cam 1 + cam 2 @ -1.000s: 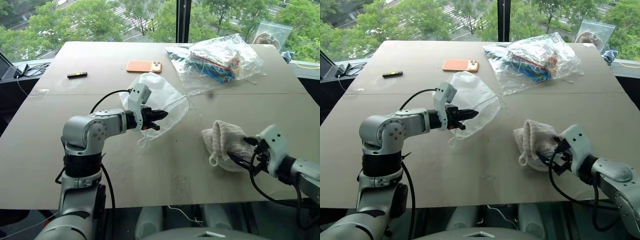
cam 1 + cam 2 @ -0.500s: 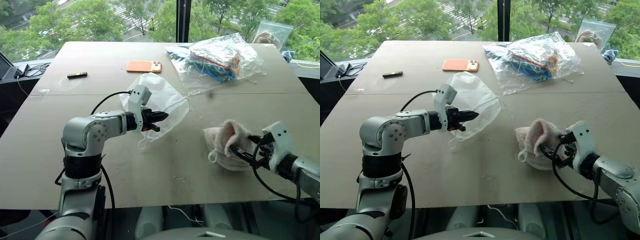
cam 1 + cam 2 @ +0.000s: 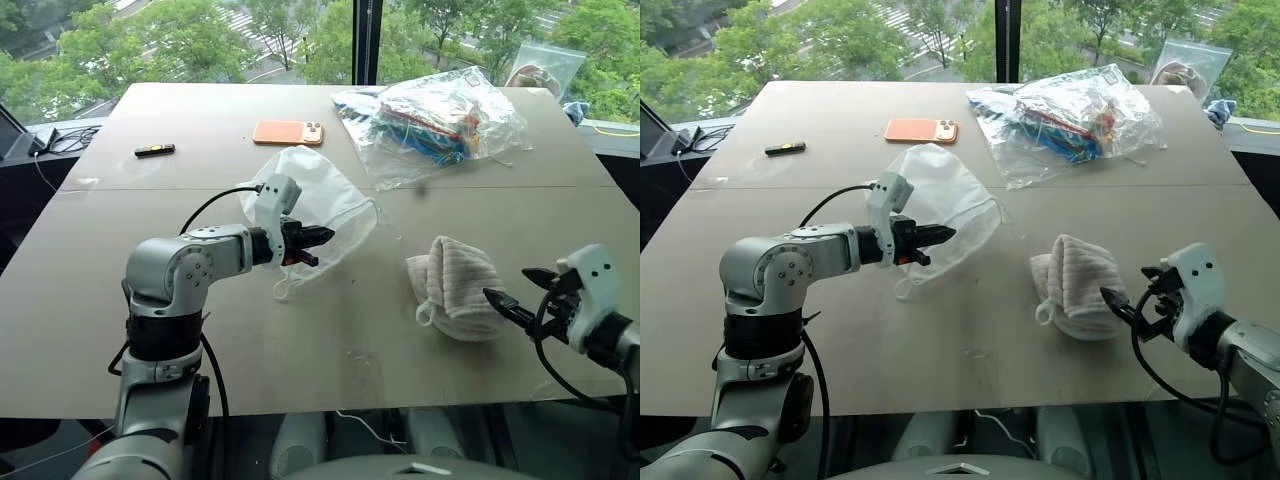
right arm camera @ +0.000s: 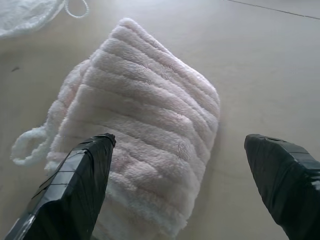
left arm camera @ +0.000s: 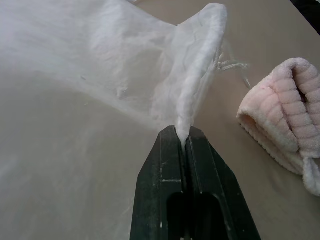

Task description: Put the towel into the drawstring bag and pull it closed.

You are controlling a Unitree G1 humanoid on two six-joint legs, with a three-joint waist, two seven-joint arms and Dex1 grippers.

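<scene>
The white drawstring bag (image 3: 318,200) lies on the table near the middle, its gathered rim lifted by my left gripper (image 3: 322,238), which is shut on that rim (image 5: 186,117). The folded cream ribbed towel (image 3: 456,289) rests on the table to the right of the bag, a small loop hanging at its near left corner. My right gripper (image 3: 517,288) stands open just right of the towel, fingers spread wide, one fingertip (image 4: 82,172) over the towel's near edge, holding nothing.
An orange phone (image 3: 288,132) and a small dark stick (image 3: 154,150) lie toward the far left. Clear plastic bags with colourful contents (image 3: 440,120) sit at the far right. The table's front edge (image 3: 330,405) runs just below the towel.
My right gripper drew back to the right. The left gripper kept still with the bag's rim.
</scene>
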